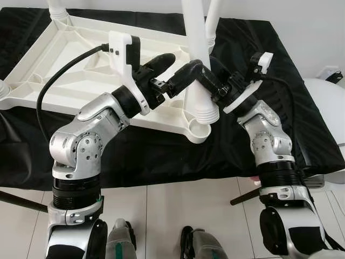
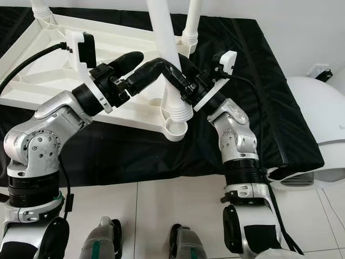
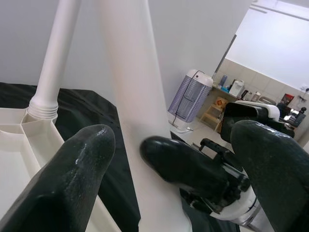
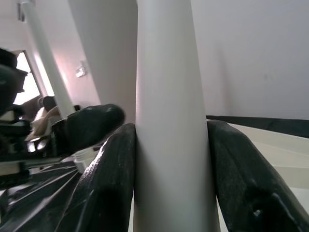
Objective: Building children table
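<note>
— What do we have in front of us?

— An upturned white tabletop [image 1: 81, 65] lies underside up on a black cloth [image 1: 161, 156] spread over a low surface. Two white legs already stand in its far corner sockets, one at the far left [image 1: 58, 9] and one further along to the right [image 1: 212, 24].

— And the leg we are working on?

— The loose white leg [image 1: 197, 65] stands nearly upright at the tabletop's near right corner, its ribbed lower end just above the round corner socket [image 1: 198, 130]. We cannot tell whether the threads have entered the socket.

— Where is our right gripper [image 1: 198, 73]?

— It reaches in from the right and clamps the leg a little above the ribbed end. In the right wrist view we see one black finger [image 4: 108, 183] pressed against each side of the white tube [image 4: 169, 121], so it is closed firmly on the leg.

— And our left gripper [image 1: 161, 73]?

— It comes in from the left at about the same height. In the left wrist view its two fingers [image 3: 67, 179] are spread wide, with the leg standing between them and touching neither that we can see. One of the right gripper's fingers also shows there, lying against the leg.

— Anything else?

— A white appliance [image 2: 318, 124] sits on the tiled floor [image 1: 178, 205] to the right of the cloth.
</note>
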`<state>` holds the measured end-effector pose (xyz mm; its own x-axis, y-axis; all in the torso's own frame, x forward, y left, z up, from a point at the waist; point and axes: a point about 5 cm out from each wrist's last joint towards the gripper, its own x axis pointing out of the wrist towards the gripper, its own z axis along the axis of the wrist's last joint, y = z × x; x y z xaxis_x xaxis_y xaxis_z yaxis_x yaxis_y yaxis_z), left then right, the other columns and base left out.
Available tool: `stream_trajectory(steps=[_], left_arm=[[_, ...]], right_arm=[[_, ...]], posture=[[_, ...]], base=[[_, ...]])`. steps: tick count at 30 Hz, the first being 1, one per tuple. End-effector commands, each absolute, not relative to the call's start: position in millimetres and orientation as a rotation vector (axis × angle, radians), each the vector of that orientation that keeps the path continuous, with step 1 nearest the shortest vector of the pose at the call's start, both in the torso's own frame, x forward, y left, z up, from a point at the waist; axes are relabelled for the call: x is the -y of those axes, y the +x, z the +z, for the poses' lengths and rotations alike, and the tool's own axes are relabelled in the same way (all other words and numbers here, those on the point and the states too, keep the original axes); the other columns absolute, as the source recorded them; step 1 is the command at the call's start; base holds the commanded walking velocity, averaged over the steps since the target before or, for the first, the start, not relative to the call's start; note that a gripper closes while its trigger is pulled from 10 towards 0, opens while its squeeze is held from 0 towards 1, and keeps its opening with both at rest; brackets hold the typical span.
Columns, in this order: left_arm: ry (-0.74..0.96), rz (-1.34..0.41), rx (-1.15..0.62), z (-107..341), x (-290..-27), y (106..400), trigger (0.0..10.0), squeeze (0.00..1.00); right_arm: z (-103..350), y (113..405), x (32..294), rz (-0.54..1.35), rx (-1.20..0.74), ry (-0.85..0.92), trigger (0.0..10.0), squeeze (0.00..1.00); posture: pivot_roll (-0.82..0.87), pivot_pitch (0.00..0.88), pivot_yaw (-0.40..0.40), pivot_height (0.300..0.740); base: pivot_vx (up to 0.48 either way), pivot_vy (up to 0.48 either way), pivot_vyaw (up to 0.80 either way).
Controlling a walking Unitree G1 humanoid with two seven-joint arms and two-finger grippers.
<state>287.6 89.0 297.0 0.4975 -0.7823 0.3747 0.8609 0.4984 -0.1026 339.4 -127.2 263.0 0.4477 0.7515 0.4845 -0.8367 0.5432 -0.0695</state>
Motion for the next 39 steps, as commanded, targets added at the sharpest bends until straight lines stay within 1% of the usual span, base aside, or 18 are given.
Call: stream_trajectory(steps=[1,4,13,22,39], left_arm=[[-0.282,-1.125,0.329,305,-86,283,10.0,0.00],[-0.300,-1.122,0.341,313,-93,288,10.0,0.00],[-0.318,-1.134,0.325,320,-99,294,10.0,0.00],[-0.318,-1.158,0.311,325,-94,297,10.0,0.00],[-0.347,-1.194,0.329,335,-92,294,10.0,0.00]], right_arm=[[261,333,127,1.055,0.486,0.167,10.0,0.00],[259,329,128,1.116,0.462,0.135,10.0,0.00],[258,321,129,1.205,0.431,0.090,10.0,0.00],[256,315,127,1.273,0.395,0.063,10.0,0.00],[253,313,127,1.282,0.372,0.042,10.0,0.00]], posture=[[0.13,0.106,-0.077,0.740],[0.12,0.104,-0.075,0.740],[0.12,0.100,-0.069,0.740],[0.12,0.099,-0.066,0.740],[0.12,0.110,-0.067,0.740]], base=[[0.000,0.000,0.00],[0.000,0.000,0.00],[0.000,0.000,0.00],[0.000,0.000,0.00],[0.000,0.000,0.00]])
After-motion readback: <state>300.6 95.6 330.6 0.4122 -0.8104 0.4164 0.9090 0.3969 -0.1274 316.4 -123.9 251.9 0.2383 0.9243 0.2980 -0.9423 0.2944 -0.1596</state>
